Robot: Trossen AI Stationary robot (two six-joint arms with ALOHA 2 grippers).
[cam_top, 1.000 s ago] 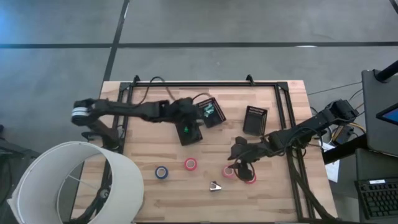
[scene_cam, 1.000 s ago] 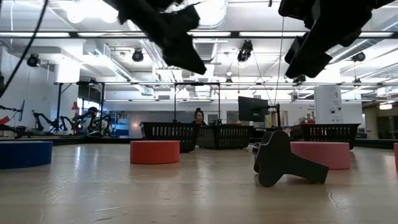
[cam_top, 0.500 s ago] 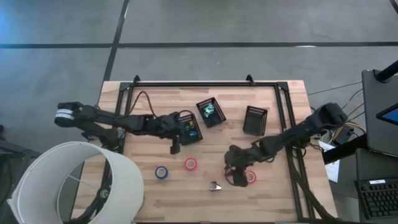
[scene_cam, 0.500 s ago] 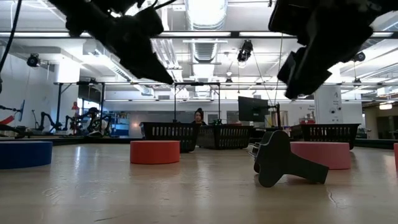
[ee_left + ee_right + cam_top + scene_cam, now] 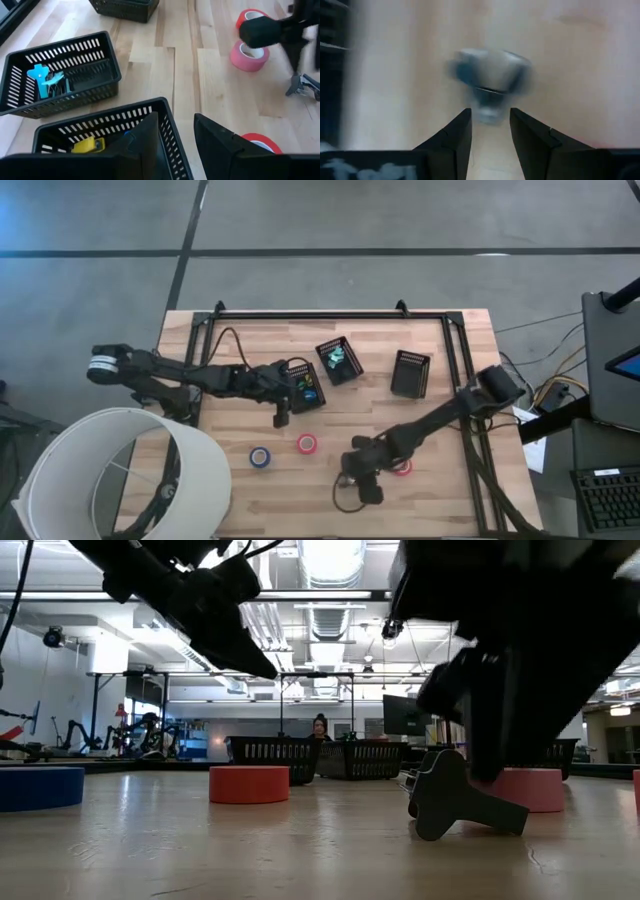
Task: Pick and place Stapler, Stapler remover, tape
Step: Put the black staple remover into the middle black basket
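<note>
While right gripper (image 5: 352, 480) hovers apart-fingered above small black-and-metal staple remover (image 5: 455, 798) on pale wood-plank table (image 5: 440, 500), left gripper (image 5: 281, 418) also parted, empty, beside black mesh bin (image 5: 100, 131). Red tape ring (image 5: 306, 444) and blue tape ring (image 5: 260, 457) near front edge; bright ceiling-lit lab hall behind.

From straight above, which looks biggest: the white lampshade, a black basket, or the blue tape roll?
1. White lampshade, by far.
2. Black basket.
3. Blue tape roll, smallest.
The lampshade may stand nearer the camera, but the gap is large.

Left arm stretches across the table's left side, left gripper (image 5: 282, 417) fingers apart; right arm reaches toward front centre, right gripper (image 5: 349, 480) fingers apart.
</note>
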